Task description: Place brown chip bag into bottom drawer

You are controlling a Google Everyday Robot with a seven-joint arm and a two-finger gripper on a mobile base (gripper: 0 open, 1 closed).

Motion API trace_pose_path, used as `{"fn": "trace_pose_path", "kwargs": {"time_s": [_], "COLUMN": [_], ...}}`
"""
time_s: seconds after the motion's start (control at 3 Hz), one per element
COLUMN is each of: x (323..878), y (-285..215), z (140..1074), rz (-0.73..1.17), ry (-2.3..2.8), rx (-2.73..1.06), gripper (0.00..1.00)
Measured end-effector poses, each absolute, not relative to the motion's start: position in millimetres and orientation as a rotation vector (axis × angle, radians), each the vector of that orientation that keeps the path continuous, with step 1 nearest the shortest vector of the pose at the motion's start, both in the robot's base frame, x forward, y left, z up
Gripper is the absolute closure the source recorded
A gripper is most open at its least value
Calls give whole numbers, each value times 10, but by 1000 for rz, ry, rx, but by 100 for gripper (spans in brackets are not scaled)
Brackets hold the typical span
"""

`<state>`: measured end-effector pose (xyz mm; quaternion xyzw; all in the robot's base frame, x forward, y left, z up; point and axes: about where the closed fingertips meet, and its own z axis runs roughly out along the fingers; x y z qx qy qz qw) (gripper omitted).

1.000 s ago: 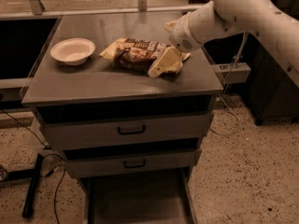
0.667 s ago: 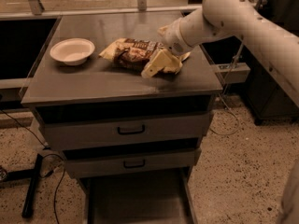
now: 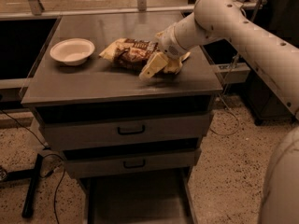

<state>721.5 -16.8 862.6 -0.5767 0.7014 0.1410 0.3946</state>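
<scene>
The brown chip bag [image 3: 133, 52] lies on the cabinet top [image 3: 93, 83], dark brown in the middle with pale yellow ends. My gripper [image 3: 161, 66] comes in from the right on the white arm [image 3: 233, 22] and sits low at the bag's right end, open, with one pale finger [image 3: 152, 66] in front of the bag. The bag rests on the top, not lifted. The bottom drawer [image 3: 135, 195] is pulled out at the cabinet's foot, and the part of its floor in view is bare.
A white bowl [image 3: 72, 50] stands on the cabinet top left of the bag. Two shut grey drawers with black handles [image 3: 131, 130] [image 3: 134, 164] are above the open one. A black stand and cables [image 3: 35, 185] lie on the floor at left.
My gripper has moved left and a little down along the bag's right end. The bag and the bowl have not moved.
</scene>
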Motion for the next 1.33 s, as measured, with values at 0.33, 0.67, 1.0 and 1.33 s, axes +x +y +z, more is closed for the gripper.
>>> {"fn": "trace_pose_path", "kwargs": {"time_s": [0.33,0.67,1.0,1.33], "x": [7215,7215,7215,7215], "y": [-167,-167,-167,-166], "z": [8626,8626,8626,8625], "rz": [358,358,358,358], "ry": [1779,1779,1779,1779], "rx": [-1463,-1463,-1463,-1463], "gripper": [18,41,64,87]}}
